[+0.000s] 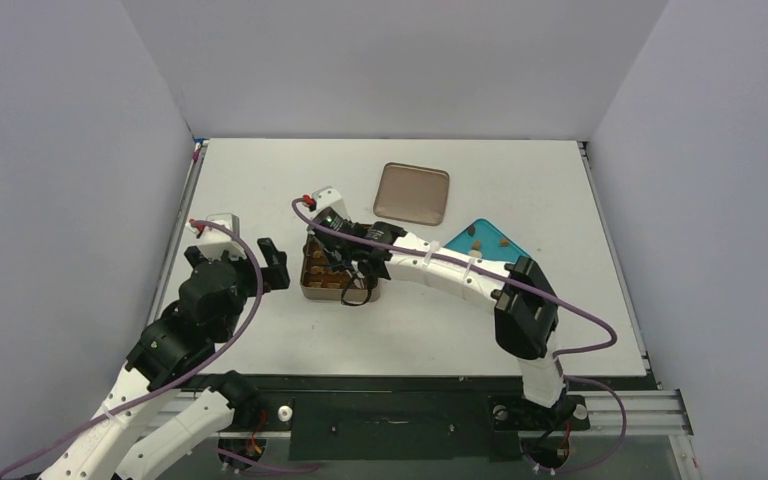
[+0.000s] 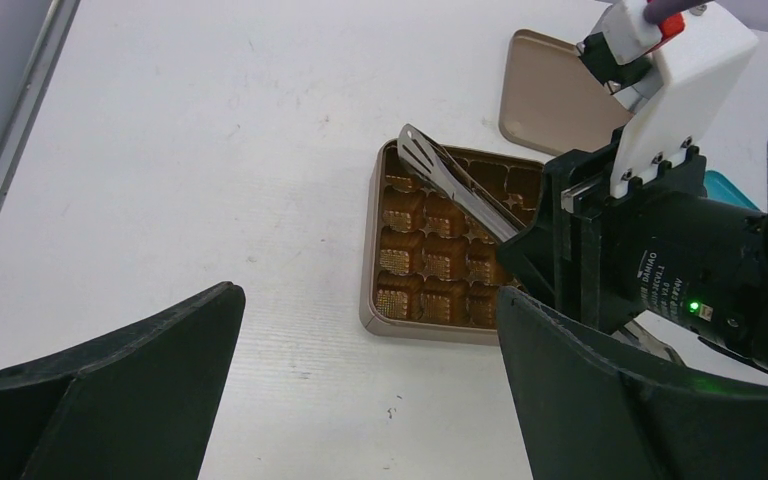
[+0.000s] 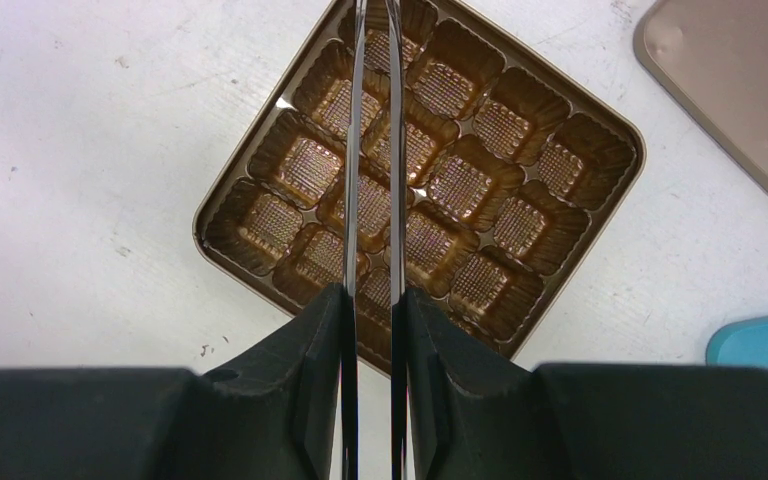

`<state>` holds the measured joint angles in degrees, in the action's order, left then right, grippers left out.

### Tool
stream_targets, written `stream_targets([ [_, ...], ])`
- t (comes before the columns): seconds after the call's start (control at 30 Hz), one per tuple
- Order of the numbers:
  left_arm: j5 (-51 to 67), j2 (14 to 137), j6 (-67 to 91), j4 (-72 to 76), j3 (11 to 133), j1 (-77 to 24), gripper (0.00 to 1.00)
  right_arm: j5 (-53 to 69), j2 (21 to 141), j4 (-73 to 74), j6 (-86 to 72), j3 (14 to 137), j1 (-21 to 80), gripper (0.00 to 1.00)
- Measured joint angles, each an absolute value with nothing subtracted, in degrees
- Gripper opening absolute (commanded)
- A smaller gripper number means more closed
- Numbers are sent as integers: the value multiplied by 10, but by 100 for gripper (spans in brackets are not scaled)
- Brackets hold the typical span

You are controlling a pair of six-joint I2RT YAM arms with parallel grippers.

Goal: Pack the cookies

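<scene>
While the right gripper [image 3: 370, 300] pinches tongs [image 2: 455, 180] hiding some tin [image 3: 505, 130] cells, the left gripper [image 2: 365, 300] gapes empty.

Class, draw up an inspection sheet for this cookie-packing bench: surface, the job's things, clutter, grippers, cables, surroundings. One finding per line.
Surface: white table, faint scuffs and specks.
Job's things: cookies lie on the teal plate; the gridded tin shows only empty cups; its lid lies apart, beyond it.
Clutter: nothing seen.
Grippers: right gripper shut on metal tongs, over the tin; left gripper open, empty, left of the tin.
Cables: a purple cable runs along each arm.
Surroundings: plain grey walls on three sides.
</scene>
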<state>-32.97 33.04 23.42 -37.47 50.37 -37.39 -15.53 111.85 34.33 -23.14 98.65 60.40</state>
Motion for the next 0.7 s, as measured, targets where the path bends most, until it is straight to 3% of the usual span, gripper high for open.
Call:
stream_targets([
  [0.7,-327,331,234,-372,501,-366,97,-155,1143,335,-233,994,595,28],
])
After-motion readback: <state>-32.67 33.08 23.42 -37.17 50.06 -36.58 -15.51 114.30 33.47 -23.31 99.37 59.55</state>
